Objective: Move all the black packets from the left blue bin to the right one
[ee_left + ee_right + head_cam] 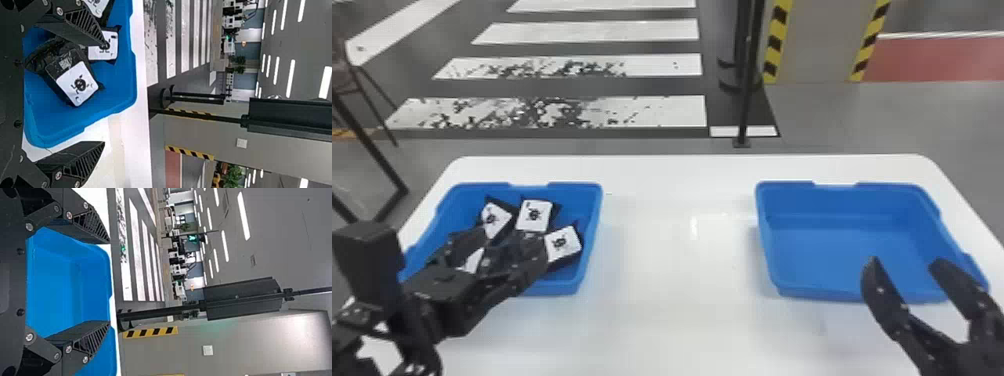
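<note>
Packets: all four I can make out are in left blue bin (589, 215). Two side by side toward the far wall (534, 215) (494, 217), one partly behind left claw, one by the right wall.
Right-wall packet (77, 83): white label up, lying skewed to the bin walls. Long axis unclear.
Left claw (512, 240): fingers spread, over the left bin. Nothing seen pinched; contact with packets can't be told.
Claw to packet: head view puts the right-wall packet just right of the claw's right finger. Wrist view puts it below and ahead, between the lines of the two fingers.
Nearer arm: left, clearly. Right arm is well apart, across the counter (677, 240).
Right claw (905, 262): spread too, by the near rim of right blue bin (847, 295).
Next move: probably left claw lowers, squares its fingers to the packet's skew, then closes. Sideways offset needs settling first.
Risk: neighbours sit close, so a finger could land on one or drag two.
Progress: looks like the start, first pick pending.
</note>
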`<action>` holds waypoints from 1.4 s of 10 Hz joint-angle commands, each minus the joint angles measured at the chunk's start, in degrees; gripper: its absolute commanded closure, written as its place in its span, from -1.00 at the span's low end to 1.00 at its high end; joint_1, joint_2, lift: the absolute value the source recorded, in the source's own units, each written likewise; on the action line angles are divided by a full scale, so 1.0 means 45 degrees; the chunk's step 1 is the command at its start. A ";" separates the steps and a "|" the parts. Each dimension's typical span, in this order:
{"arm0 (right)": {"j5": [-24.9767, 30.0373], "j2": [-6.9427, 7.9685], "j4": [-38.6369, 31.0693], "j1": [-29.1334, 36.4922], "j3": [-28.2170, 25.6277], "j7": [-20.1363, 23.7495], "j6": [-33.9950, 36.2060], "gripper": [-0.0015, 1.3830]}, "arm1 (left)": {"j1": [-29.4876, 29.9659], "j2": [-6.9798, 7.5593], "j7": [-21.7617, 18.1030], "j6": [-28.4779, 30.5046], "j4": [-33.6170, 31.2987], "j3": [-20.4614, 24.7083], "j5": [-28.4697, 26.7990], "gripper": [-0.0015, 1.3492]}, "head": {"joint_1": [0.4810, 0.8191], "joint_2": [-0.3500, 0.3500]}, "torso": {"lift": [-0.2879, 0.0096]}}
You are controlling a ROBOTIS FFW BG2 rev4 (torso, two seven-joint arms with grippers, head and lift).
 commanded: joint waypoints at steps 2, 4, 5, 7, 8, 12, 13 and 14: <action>-0.0014 0.0011 -0.0001 0.0017 0.0000 -0.0009 0.0015 -0.52 | -0.1540 0.0120 -0.0019 0.1949 0.0771 0.0023 -0.0825 -0.76 | 0.27 0.26 | -0.31; -0.0065 0.0011 -0.0001 0.0048 0.0000 0.0011 -0.0017 -0.52 | -0.2603 0.0452 -0.0156 0.3606 0.1208 -0.0282 -0.1435 -0.76 | 0.27 0.31 | -0.31; -0.0065 0.0011 -0.0001 0.0048 0.0000 -0.0009 0.0015 -0.52 | -0.3072 0.0608 -0.0332 0.4356 0.1396 -0.0409 -0.1841 -0.76 | 0.27 0.33 | -0.31; -0.0116 0.0011 -0.0001 0.0110 0.0000 0.0011 -0.0017 -0.52 | -0.3947 0.0628 -0.0449 0.5981 0.1864 -0.0485 -0.2450 -0.75 | 0.27 0.37 | -0.31; -0.0116 0.0011 -0.0001 0.0079 0.0000 0.0011 0.0015 -0.52 | -0.4665 0.0686 -0.1054 0.6199 0.2614 -0.0561 -0.3060 -0.74 | 0.27 0.39 | -0.31; -0.0166 0.0011 0.0030 0.0110 0.0000 0.0011 0.0015 -0.52 | -0.6009 0.1077 -0.1992 0.7262 0.3739 -0.1602 -0.3314 -0.74 | 0.27 0.38 | -0.31; -0.0192 0.0011 0.0062 0.0079 0.0000 0.0011 0.0015 -0.52 | -0.6103 0.1077 -0.1992 0.7606 0.3771 -0.1729 -0.3364 -0.74 | 0.27 0.35 | -0.31; -0.0217 0.0011 0.0062 0.0079 0.0025 0.0011 0.0015 -0.52 | -0.6322 0.1136 -0.2129 0.7949 0.4114 -0.1881 -0.3390 -0.72 | 0.27 0.32 | -0.31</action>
